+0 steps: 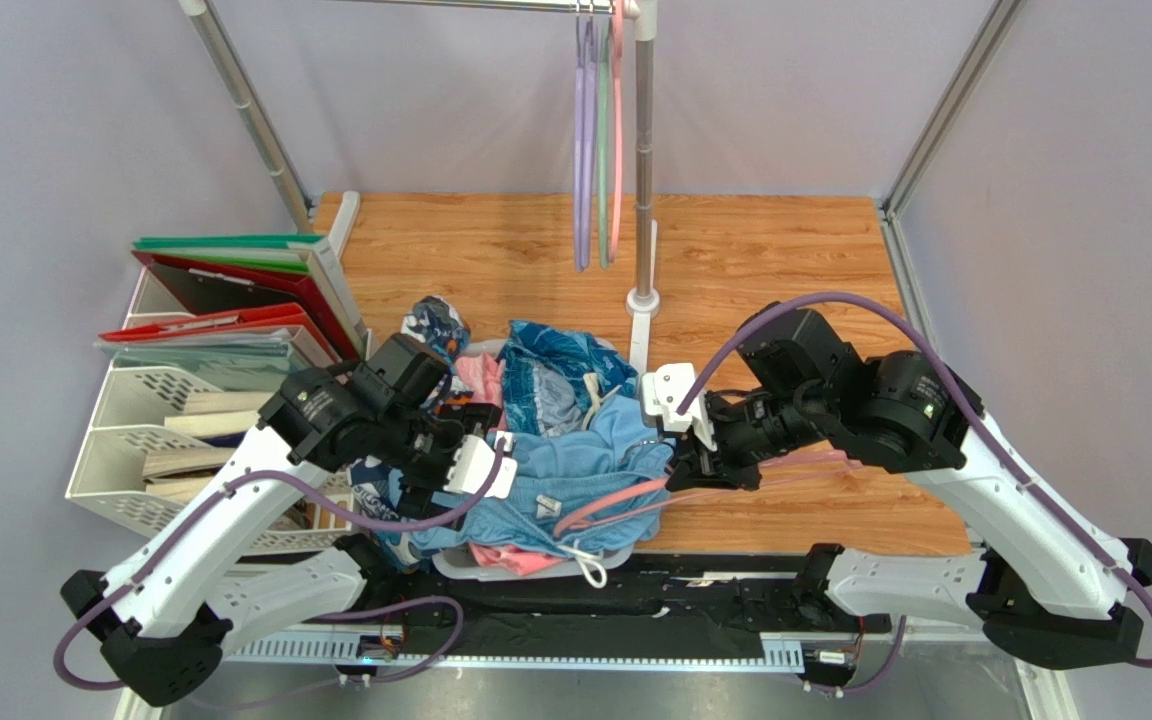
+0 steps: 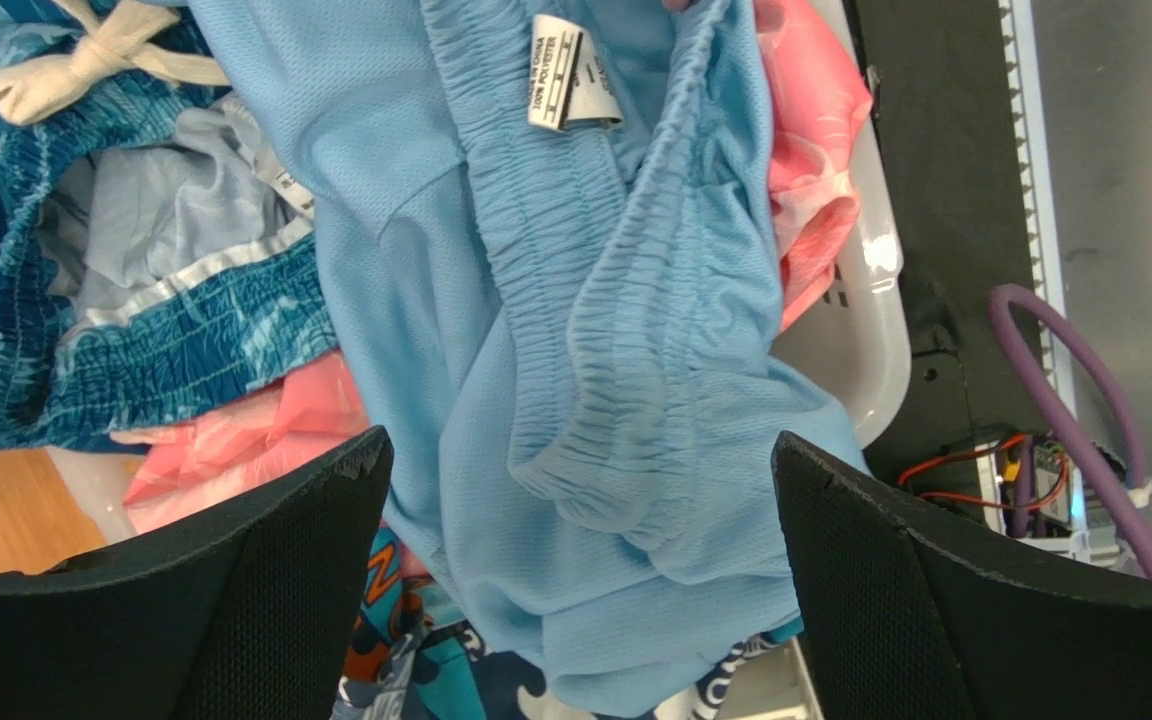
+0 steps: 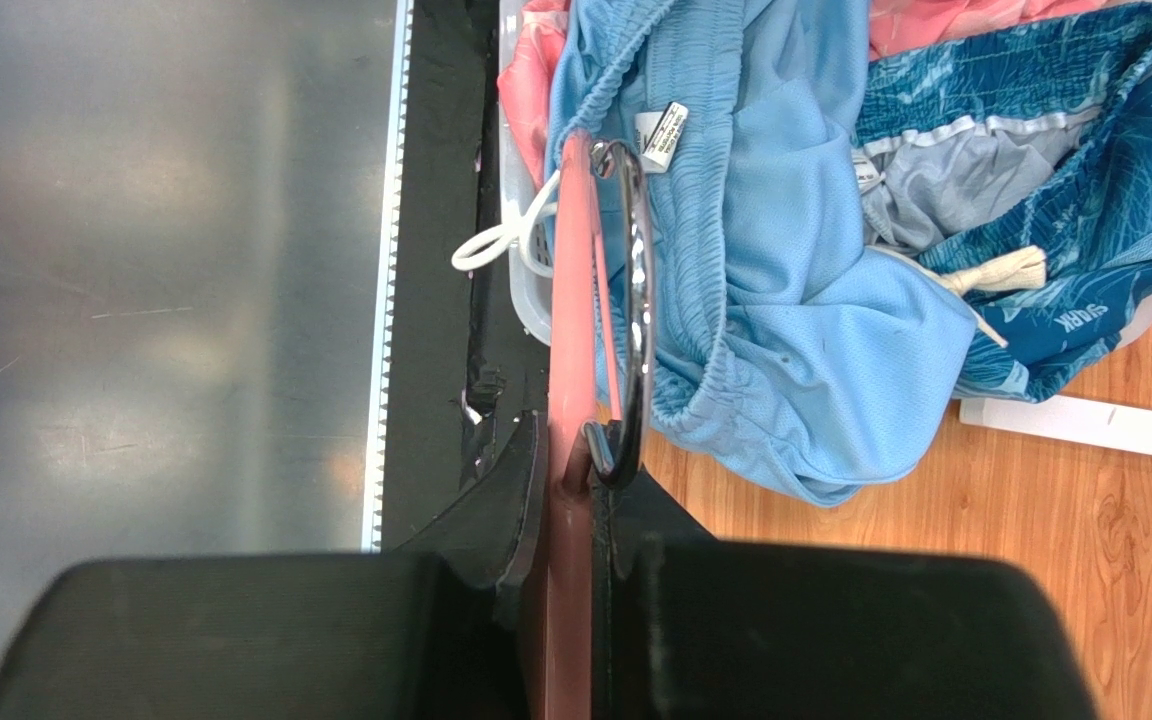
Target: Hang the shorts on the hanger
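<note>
Our job now is to get the hanger (image 3: 578, 300) into the shorts (image 3: 778, 225), which lie on the clothes pile (image 3: 1018, 180) at the desk's (image 1: 778, 255) near edge. Our right pincer (image 3: 567, 465) pinches the hanger. Our left pincer (image 2: 579, 450) is spread wide over the waistband (image 2: 597, 300). Next it should grab that.

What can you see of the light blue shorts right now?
The plain sky-blue fabric shorts lie crumpled atop the clothes pile, gathered elastic waistband uppermost, white label showing, white drawstring trailing off the near edge. The salmon-pink plastic hanger, pinched in the right claw, lies against the waistband; the open left claw hovers above.
</note>
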You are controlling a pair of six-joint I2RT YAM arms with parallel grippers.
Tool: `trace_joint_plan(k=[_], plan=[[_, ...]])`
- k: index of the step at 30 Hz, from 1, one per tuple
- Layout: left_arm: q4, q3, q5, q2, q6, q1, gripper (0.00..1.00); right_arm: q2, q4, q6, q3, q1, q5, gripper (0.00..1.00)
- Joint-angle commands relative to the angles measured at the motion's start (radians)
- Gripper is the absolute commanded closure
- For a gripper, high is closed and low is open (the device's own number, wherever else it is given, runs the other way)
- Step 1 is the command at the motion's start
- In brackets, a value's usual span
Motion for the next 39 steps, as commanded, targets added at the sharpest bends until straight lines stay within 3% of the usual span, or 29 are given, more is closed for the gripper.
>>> trace_joint_plan(k=[1, 7, 8, 11, 16, 18, 19, 20, 21, 25, 27, 31, 36, 39], plan=[[-0.126, 0.018, -0.023, 0.087, 0.080, -0.003, 0.05, -0.025, 0.014, -0.018, -0.007, 0.000, -0.039, 1.00], [-0.207, 0.033, 0.004, 0.156, 0.166, -0.003, 0.33, -0.039, 0.023, -0.008, -0.025, 0.000, -0.031, 1.00], [-0.219, 0.038, 0.000, 0.161, 0.171, -0.003, 0.45, -0.042, 0.023, -0.003, -0.025, 0.000, -0.028, 1.00], [-0.278, 0.058, -0.003, 0.158, 0.197, -0.005, 0.67, -0.046, 0.035, 0.006, -0.024, 0.000, -0.019, 1.00], [-0.330, 0.061, -0.005, 0.136, 0.159, -0.046, 0.81, -0.028, 0.060, 0.023, -0.015, 0.000, -0.016, 1.00], [-0.330, 0.046, -0.023, 0.127, 0.148, -0.077, 0.77, -0.020, 0.061, 0.028, -0.013, 0.000, -0.025, 1.00], [-0.330, 0.030, -0.026, 0.114, 0.145, -0.083, 0.70, -0.022, 0.061, 0.028, -0.013, 0.000, -0.028, 1.00], [-0.328, 0.024, -0.028, 0.110, 0.142, -0.088, 0.49, -0.022, 0.063, 0.028, -0.014, 0.000, -0.031, 1.00], [-0.324, 0.021, -0.032, 0.107, 0.139, -0.089, 0.43, -0.023, 0.061, 0.026, -0.015, 0.000, -0.033, 1.00], [-0.307, 0.012, -0.065, 0.136, 0.123, -0.091, 0.38, -0.034, 0.048, 0.014, -0.024, 0.000, -0.039, 1.00], [-0.310, 0.001, -0.083, 0.164, 0.122, -0.091, 0.41, -0.035, 0.038, 0.009, -0.028, -0.001, -0.037, 1.00], [-0.330, -0.030, -0.109, 0.190, 0.140, -0.091, 0.61, -0.054, 0.040, 0.014, -0.047, 0.002, -0.031, 1.00], [-0.330, -0.025, -0.115, 0.167, 0.140, -0.091, 0.72, -0.058, 0.051, 0.031, -0.056, 0.000, -0.031, 1.00], [-0.331, 0.002, -0.121, 0.156, 0.131, -0.095, 0.90, -0.055, 0.064, 0.048, -0.056, 0.000, -0.034, 1.00]])
